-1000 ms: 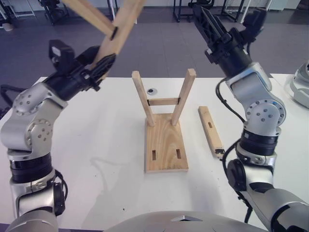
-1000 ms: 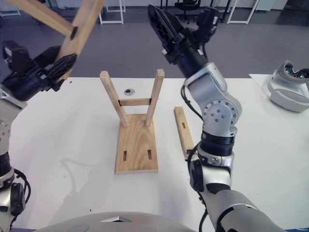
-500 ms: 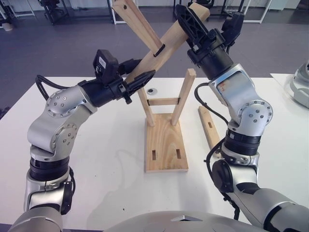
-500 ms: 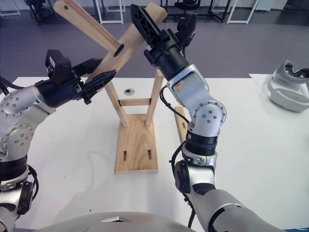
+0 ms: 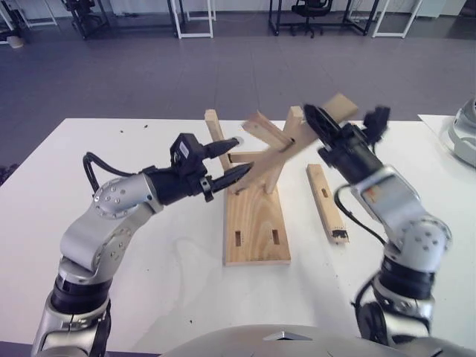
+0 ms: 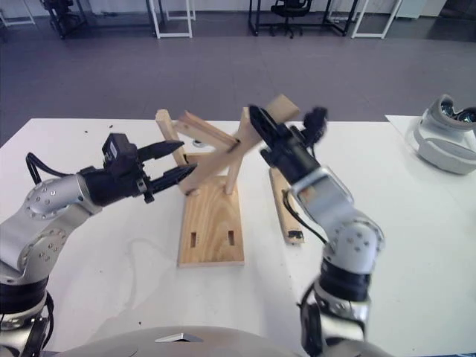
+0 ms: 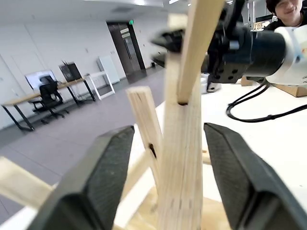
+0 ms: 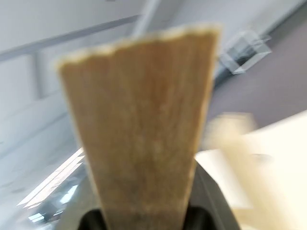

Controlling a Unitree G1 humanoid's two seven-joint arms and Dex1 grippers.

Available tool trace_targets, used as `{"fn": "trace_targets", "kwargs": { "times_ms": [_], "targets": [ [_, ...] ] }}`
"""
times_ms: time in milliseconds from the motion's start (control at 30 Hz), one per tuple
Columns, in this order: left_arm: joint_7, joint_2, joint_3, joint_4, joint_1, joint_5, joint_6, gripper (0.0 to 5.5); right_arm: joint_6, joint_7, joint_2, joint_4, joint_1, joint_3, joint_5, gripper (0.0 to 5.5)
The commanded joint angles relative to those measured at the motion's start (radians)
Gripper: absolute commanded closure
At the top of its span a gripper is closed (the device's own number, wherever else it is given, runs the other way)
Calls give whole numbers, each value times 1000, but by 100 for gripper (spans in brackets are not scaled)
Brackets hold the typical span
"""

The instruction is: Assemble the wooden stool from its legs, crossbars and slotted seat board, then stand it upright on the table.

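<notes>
Pale wooden leg frame (image 5: 269, 160), one leg and a crossbar, clamped in the right gripper (image 5: 320, 126), slanted just above the flat slotted seat board (image 5: 256, 223) on the white table (image 5: 163, 245), seemingly bound for its free slots (image 5: 237, 238); left gripper (image 5: 234, 156) spread wide astride one leg, likely guiding.

The near half of the seat board (image 5: 256, 249) and the table (image 5: 149, 282) in front of it lie open from above. At its far end the standing legs (image 5: 213, 126) and the tilted leg frame (image 5: 264, 128) crossing them seem to leave little gap. A loose leg (image 5: 325, 197) lies just right of the board.
</notes>
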Motion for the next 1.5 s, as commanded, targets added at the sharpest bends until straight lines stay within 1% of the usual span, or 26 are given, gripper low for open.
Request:
{"fn": "trace_targets", "kwargs": {
  "times_ms": [33, 67, 167, 333, 500, 600, 733, 867, 1000, 1233, 1333, 1500],
  "targets": [
    [-4, 36, 8, -4, 148, 59, -26, 201, -16, 65, -69, -120, 284, -88, -39, 447],
    [3, 44, 6, 10, 186, 98, -51, 176, -29, 75, -70, -135, 343, -94, -49, 447],
    [28, 63, -17, 83, 305, 232, -118, 129, -62, 101, -52, -134, 466, -80, -123, 447],
    [53, 51, -42, 183, 370, 337, -142, 126, -136, 96, -38, -140, 528, -81, -196, 447],
    [47, 37, -93, 223, 404, 354, -82, 126, -199, 64, -1, -159, 515, -53, -222, 447],
    [38, 26, -136, 230, 399, 368, -59, 126, -214, 61, -7, -166, 497, -38, -234, 447],
    [40, 10, -145, 230, 379, 364, -43, 126, -218, 69, -17, -179, 482, -7, -274, 447],
    [42, -16, -119, 196, 371, 322, -32, 126, -171, 82, -89, -195, 488, 65, -417, 447],
    [56, -52, -75, 165, 351, 267, -5, 126, -131, 48, -155, -206, 450, 121, -552, 446],
    [74, -84, -64, 143, 327, 246, 21, 126, -9, 1, -222, -181, 374, 181, -642, 445],
    [81, -92, -68, 136, 322, 246, 27, 126, 46, 10, -267, -185, 350, 220, -681, 444],
    [85, -100, -76, 127, 323, 250, 29, 126, 90, 36, -318, -173, 369, 285, -728, 444]
  ]
}}
